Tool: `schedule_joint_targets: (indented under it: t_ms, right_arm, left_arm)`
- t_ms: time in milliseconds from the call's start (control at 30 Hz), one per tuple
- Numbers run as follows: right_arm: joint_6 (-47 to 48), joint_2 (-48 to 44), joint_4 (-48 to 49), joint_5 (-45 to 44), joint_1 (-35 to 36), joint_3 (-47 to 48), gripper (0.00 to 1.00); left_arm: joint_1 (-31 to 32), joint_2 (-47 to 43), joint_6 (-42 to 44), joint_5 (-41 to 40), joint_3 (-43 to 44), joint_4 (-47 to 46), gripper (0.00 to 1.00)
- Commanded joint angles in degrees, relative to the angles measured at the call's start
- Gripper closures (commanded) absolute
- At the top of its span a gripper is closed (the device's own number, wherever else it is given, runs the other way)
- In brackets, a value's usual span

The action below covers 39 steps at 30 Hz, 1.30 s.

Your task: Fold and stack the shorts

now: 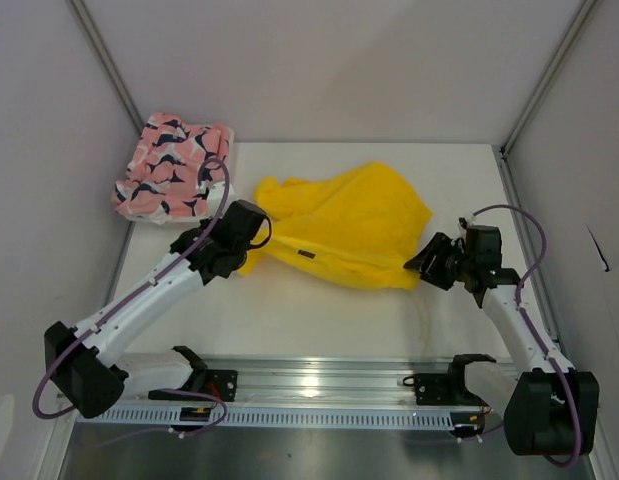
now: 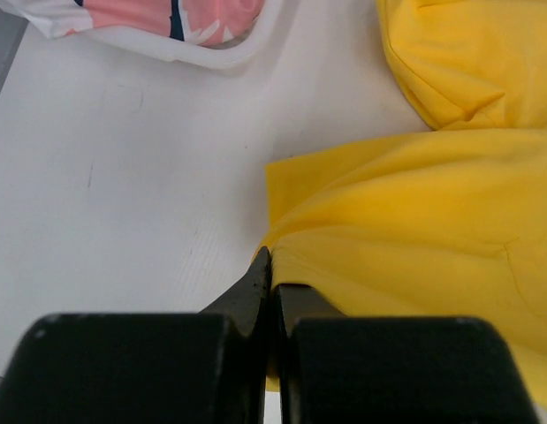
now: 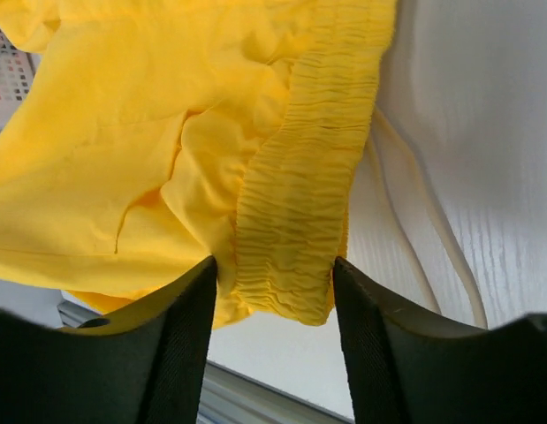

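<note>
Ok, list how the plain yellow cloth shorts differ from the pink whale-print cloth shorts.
The plain yellow cloth shorts are one colour; the pink whale-print cloth shorts carry navy and white shapes. The yellow pair lies spread on the white table; the pink pair sits bunched in the white plastic basket. The left gripper is shut on the yellow pair's edge, the open right gripper straddles its waistband; the pink pair is untouched. Both are soft cloth.

Bare table runs across the lower centre of the top view. Yellow shorts fill the middle; the basket of pink shorts blocks the upper left.
</note>
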State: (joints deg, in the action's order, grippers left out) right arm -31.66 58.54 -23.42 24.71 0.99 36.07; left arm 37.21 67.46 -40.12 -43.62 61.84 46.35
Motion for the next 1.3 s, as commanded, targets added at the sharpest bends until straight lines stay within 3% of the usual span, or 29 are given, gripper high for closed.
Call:
schedule_joint_targets:
  t_ms: [0, 67, 200, 367, 767, 1033, 1267]
  right_arm:
    - [2.0, -0.8, 2.9, 2.8, -0.5, -1.7, 0.40]
    - [2.0, -1.1, 7.4, 6.3, -0.5, -4.3, 0.34]
    - [1.0, 0.8, 18.4, 14.4, -0.5, -9.1, 0.33]
    - [2.2, 5.2, 22.1, 17.2, 0.8, -10.8, 0.28]
    - [4.1, 8.8, 27.0, 16.5, 9.5, -12.9, 0.29]
    - [2.5, 16.3, 29.6, 15.2, 12.5, -12.6, 0.31]
    - [0.6, 15.4, 31.1, 13.7, 12.9, -14.9, 0.32]
  left_arm:
    - [-1.1, -0.8, 0.4, -4.0, -1.5, -1.4, 1.00]
    - [-1.8, -0.1, 0.8, -3.7, -2.0, -2.0, 1.00]
    - [-6.3, 1.9, 2.5, 0.0, -3.9, -5.8, 1.00]
    - [-8.5, 4.3, 3.5, 2.0, -5.1, -8.6, 1.00]
    - [-9.8, 7.2, 3.5, 3.7, -7.3, -11.5, 1.00]
    - [-9.9, 6.1, 3.4, 3.5, -8.1, -11.4, 1.00]
    - [-9.8, 3.9, 3.3, 3.5, -9.1, -11.7, 1.00]
